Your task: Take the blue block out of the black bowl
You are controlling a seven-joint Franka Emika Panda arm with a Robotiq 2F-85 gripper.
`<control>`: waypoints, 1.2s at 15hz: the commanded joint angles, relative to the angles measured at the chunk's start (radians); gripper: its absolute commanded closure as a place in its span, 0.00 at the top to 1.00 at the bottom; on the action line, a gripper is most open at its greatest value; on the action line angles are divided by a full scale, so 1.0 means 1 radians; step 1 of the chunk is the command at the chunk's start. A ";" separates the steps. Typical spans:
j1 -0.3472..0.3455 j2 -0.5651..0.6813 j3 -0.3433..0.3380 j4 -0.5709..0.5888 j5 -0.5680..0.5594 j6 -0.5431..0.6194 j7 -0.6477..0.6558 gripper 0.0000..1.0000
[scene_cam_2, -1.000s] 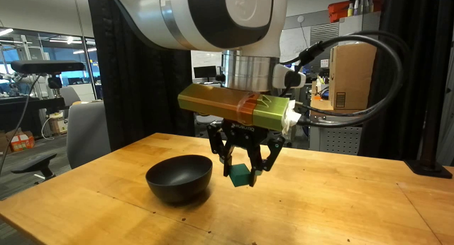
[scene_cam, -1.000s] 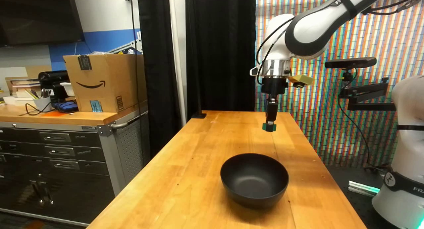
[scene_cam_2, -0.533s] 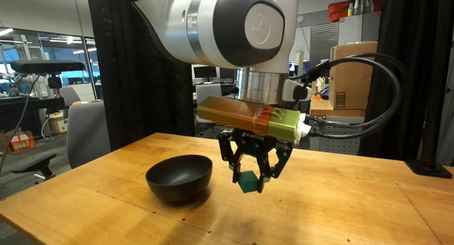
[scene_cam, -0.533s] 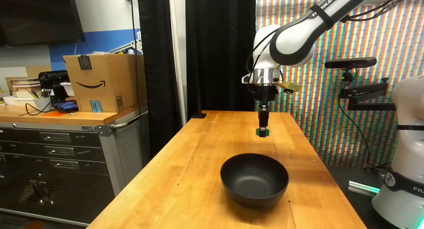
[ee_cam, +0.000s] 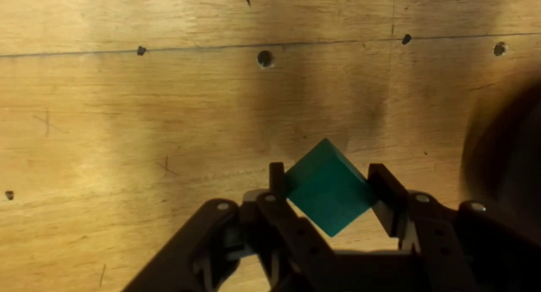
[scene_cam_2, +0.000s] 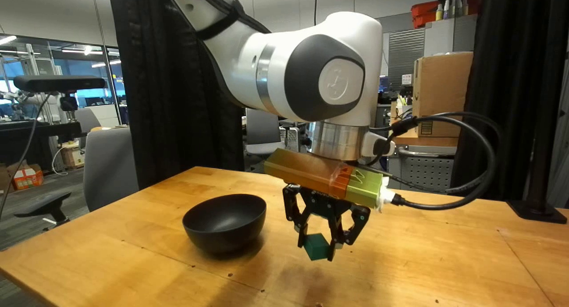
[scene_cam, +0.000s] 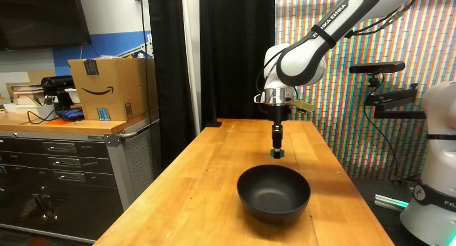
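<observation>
The blue block (scene_cam_2: 316,247) is a small teal cube. My gripper (scene_cam_2: 316,249) is shut on it, with a finger on each side at opposite corners. In the wrist view the block (ee_cam: 331,195) sits turned like a diamond between the fingers (ee_cam: 277,180). The block hangs above the table, outside the bowl. The black bowl (scene_cam_2: 224,227) stands upright on the table beside the gripper. In an exterior view the bowl (scene_cam: 273,196) looks empty inside, and the block (scene_cam: 282,153) shows behind its far rim. The bowl's dark edge (ee_cam: 520,165) shows at the wrist view's right.
The wooden table (scene_cam_2: 400,262) has bare wood under and around the gripper. A black stand base (scene_cam_2: 535,211) sits at the table's edge. A cable loop (scene_cam_2: 486,165) hangs out from the wrist. A cardboard box (scene_cam: 110,89) is on a separate bench.
The gripper has moved down toward the table with the block held. It has shifted away from the bowl in an exterior view. The bowl has not moved.
</observation>
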 commanded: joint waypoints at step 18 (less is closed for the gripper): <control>-0.068 0.115 0.053 0.092 0.034 0.016 -0.031 0.27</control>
